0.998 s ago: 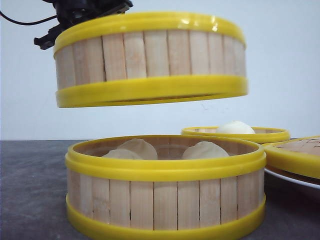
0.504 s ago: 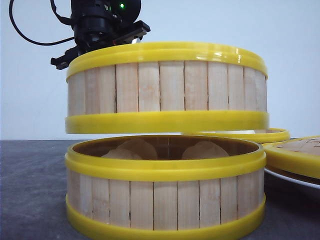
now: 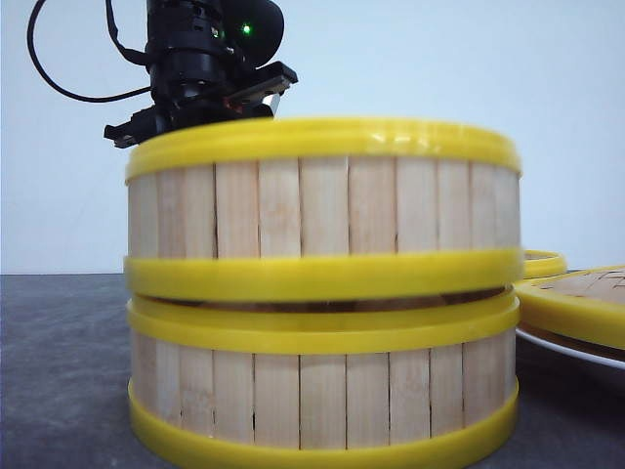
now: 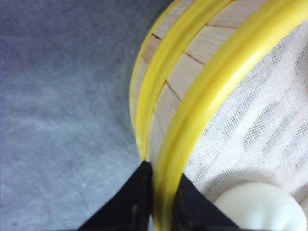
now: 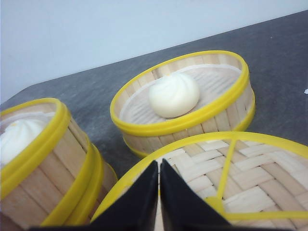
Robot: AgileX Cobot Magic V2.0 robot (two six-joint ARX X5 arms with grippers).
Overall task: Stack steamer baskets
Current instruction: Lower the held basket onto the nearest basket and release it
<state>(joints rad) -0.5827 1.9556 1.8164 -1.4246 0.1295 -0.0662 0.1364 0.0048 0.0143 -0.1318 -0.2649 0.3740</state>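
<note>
Two steamer baskets fill the front view: the upper basket [image 3: 322, 210] is held just above the lower basket [image 3: 322, 386], rims lined up, with a thin dark gap showing across most of the front. My left gripper [image 3: 210, 98] [image 4: 162, 173] is shut on the upper basket's yellow top rim [image 4: 226, 72], one finger outside the wall and one inside. A white bun [image 4: 260, 207] lies on the cloth inside it. A third basket [image 5: 192, 120] with a bun [image 5: 173, 95] stands apart behind. My right gripper [image 5: 159, 166] is shut on nothing, above the lid [image 5: 250, 173].
The flat yellow-rimmed lid [image 3: 576, 303] rests on a white plate [image 3: 566, 350] at the right, close to the stack. The third basket's rim [image 3: 545, 264] peeks out behind the stack. Dark grey tabletop [image 3: 59, 371] lies to the left.
The left gripper has lowered the upper basket from well above the lower one down to just above it. The buns in the lower basket are now covered.
</note>
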